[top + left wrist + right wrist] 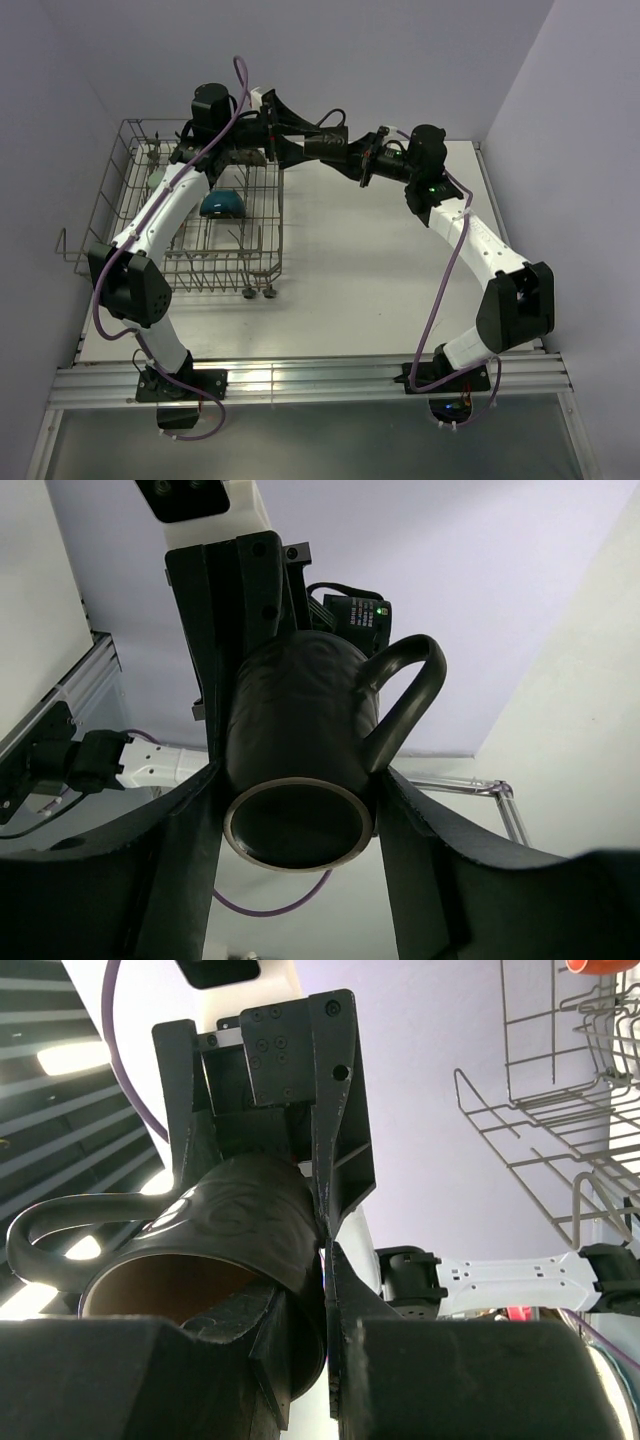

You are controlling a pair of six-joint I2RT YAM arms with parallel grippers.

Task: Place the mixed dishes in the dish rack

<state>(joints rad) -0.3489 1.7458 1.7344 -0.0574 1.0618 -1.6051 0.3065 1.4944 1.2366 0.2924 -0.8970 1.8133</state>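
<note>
Your main hazard is the dark-looking, embossed ceramic mug [300, 750] slipping during what I judge to be a hand-over. It hangs in the air between both arms, near the far right corner of the grey wire dish rack [279, 220], resting on nothing. The right gripper [322, 1330] pinches only the thin wall at the rim, with one finger inside the mouth. If the left gripper [300, 800] lets go first, or the arms pull apart while both are clamped, the mug could pivot on that narrow pinch. It would then drop onto the tines or the white table [350, 280]. The left gripper's fingers press against both sides of the body at the base end, closed on it. The loop handle juts sideways, clear of every finger, and could snag a wire on the way down. The mug lies roughly horizontal; backlight hides its true colour, and the glaze looks smooth, probably slick, with a raised swirl on one side. An upturned blue bowl [222, 204] sits among the rack's tines.
</note>
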